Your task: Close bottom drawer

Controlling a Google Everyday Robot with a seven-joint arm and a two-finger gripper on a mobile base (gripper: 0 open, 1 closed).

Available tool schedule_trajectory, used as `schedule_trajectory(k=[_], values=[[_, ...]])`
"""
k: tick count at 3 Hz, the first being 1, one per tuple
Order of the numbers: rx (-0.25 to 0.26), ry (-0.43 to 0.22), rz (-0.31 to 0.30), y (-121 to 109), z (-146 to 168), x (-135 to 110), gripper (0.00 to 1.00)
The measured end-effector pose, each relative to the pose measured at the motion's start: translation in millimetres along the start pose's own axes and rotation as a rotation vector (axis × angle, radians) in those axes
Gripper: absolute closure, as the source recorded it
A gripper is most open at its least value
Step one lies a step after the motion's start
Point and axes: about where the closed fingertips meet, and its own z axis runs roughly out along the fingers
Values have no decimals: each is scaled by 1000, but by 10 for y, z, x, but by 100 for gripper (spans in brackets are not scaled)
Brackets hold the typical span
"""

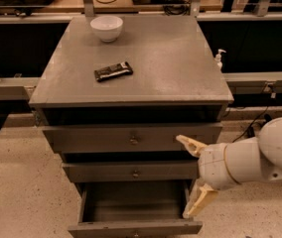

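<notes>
The bottom drawer (133, 207) of the grey cabinet is pulled out, its shallow box showing empty and its slim front at the frame's lower edge. The two drawers above it are closer in, each with a small brass knob. My gripper (190, 177) sits to the right of the cabinet front, level with the middle drawer, fingers spread wide. One cream finger (189, 144) lies over the top drawer's front, the other (199, 201) hangs by the open drawer's right side. It holds nothing.
A white bowl (106, 28) and a dark snack bar (113, 71) lie on the cabinet top (180, 68). A pump bottle (219, 59) stands behind at right. Speckled floor surrounds the cabinet; shelving and cables run along the back.
</notes>
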Motion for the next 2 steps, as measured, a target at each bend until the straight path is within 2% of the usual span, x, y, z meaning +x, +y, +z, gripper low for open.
schedule_trajectory(k=[1,2], values=[[-52,102,-80,237,306,486,0],[-104,156,-186,226,463,537,0]])
